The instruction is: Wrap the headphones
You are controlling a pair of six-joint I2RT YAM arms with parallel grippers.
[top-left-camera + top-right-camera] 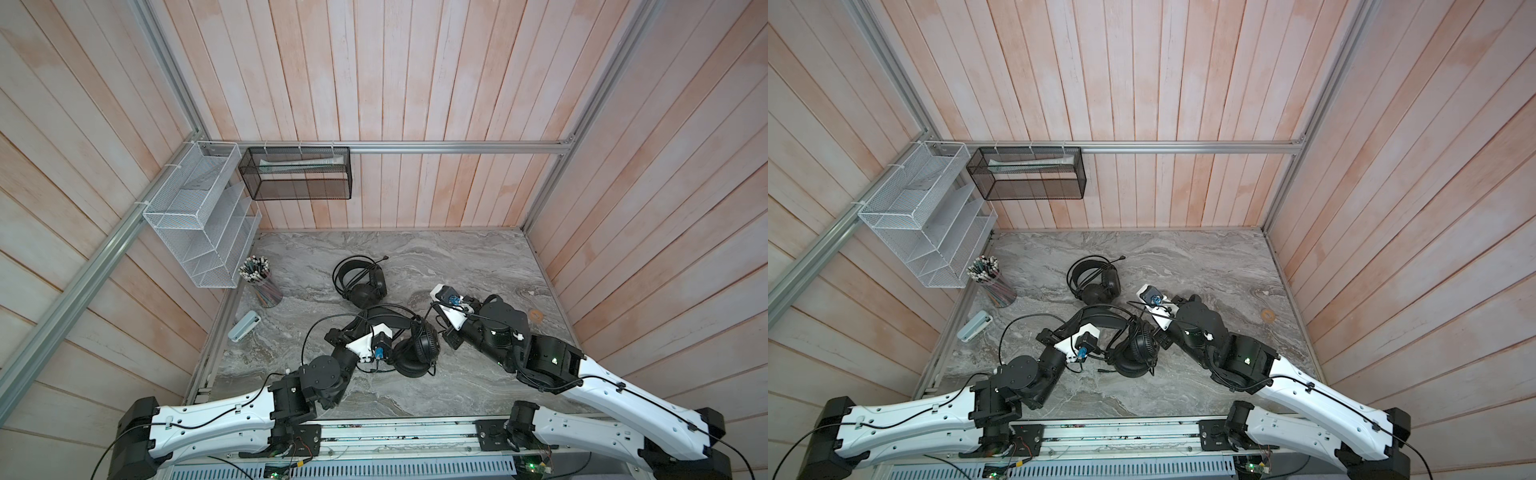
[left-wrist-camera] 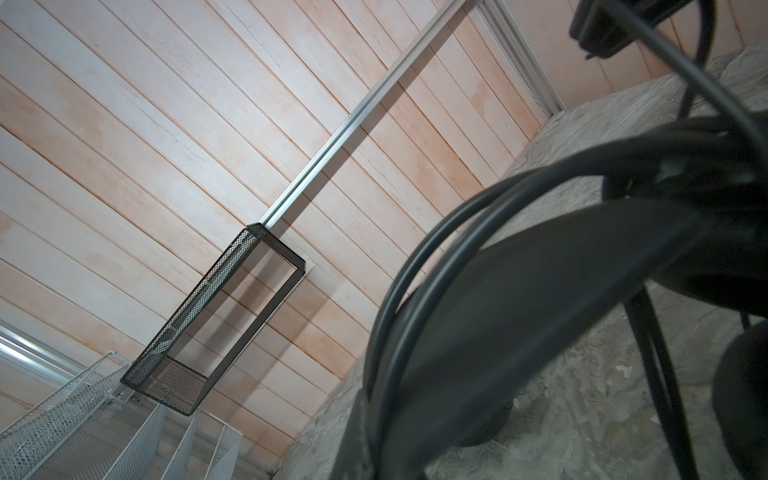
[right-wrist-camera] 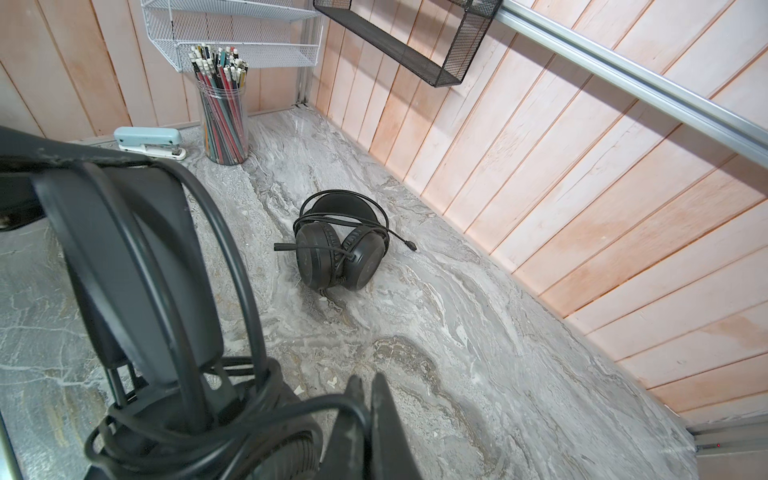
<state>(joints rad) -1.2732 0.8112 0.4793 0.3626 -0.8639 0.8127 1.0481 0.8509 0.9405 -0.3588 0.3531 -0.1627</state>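
Note:
A headset with grille-backed cups [image 1: 422, 345] is at the table's front middle. My left gripper [image 1: 360, 321] is shut on its headband [image 2: 519, 316], which looms at the right of the left wrist view; one finger [image 2: 353, 436] shows beside it. Its thin black cable [image 3: 232, 266] loops over the headband and bunches by the cup. My right gripper [image 3: 368, 399] is shut on a strand of that cable; in a top view it [image 1: 437, 319] sits just right of the headset. A slack loop of cable [image 1: 309, 332] trails left. The boom-mic headset [image 1: 361, 280] lies farther back with its cable coiled round it.
A cup of pencils [image 1: 262, 282] and a pale blue stapler [image 1: 244, 326] sit at the table's left edge. A white wire rack [image 1: 199, 220] and a black mesh basket [image 1: 299, 172] hang on the walls. A small brown ring [image 1: 536, 316] lies at the right.

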